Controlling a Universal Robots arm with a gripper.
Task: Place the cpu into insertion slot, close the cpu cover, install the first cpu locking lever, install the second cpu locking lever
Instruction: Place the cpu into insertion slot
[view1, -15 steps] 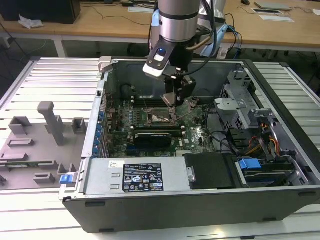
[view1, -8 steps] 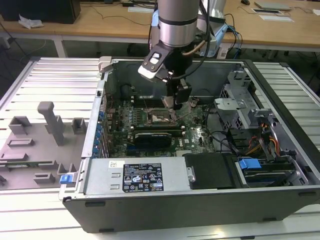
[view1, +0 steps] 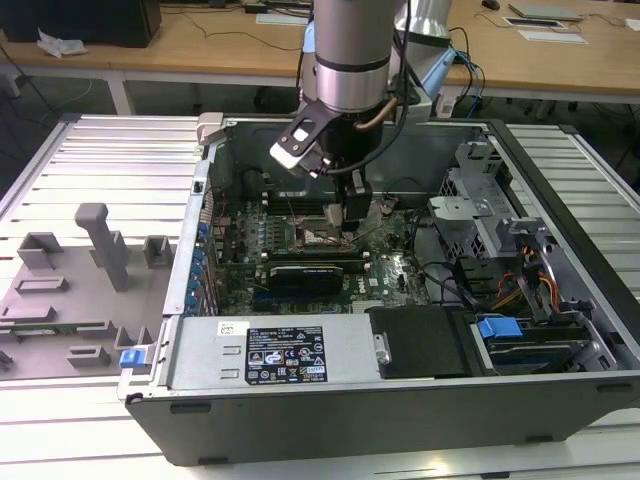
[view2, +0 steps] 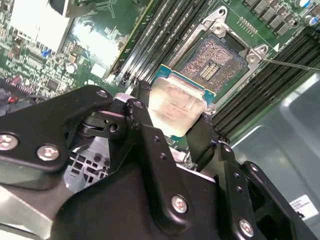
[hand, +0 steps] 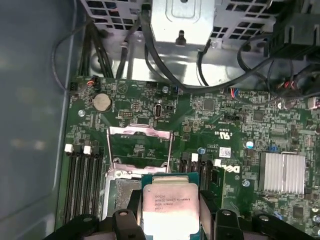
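Note:
My gripper (view2: 175, 127) is shut on the cpu (view2: 177, 106), a flat square chip with a pale silver top, held by two opposite edges between the black fingers (view2: 145, 125). The cpu hangs a little above and to one side of the open insertion slot (view2: 212, 65), whose pin field is bare. In the first wrist view the cpu (hand: 169, 204) overlaps the slot's edge (hand: 122, 192), and the cpu cover (hand: 140, 131) stands flipped open beyond it. In the exterior view the gripper (view1: 350, 228) is low over the motherboard's slot (view1: 318, 238).
The open computer case (view1: 560, 160) walls in the motherboard (hand: 220, 125). Memory slots (view2: 260, 95) flank the slot, a thin lever rod (view2: 292, 64) sticks out beside it, and cables (hand: 165, 70) and a drive cage (view1: 480, 190) lie near. A grey fixture tray (view1: 80, 290) sits outside.

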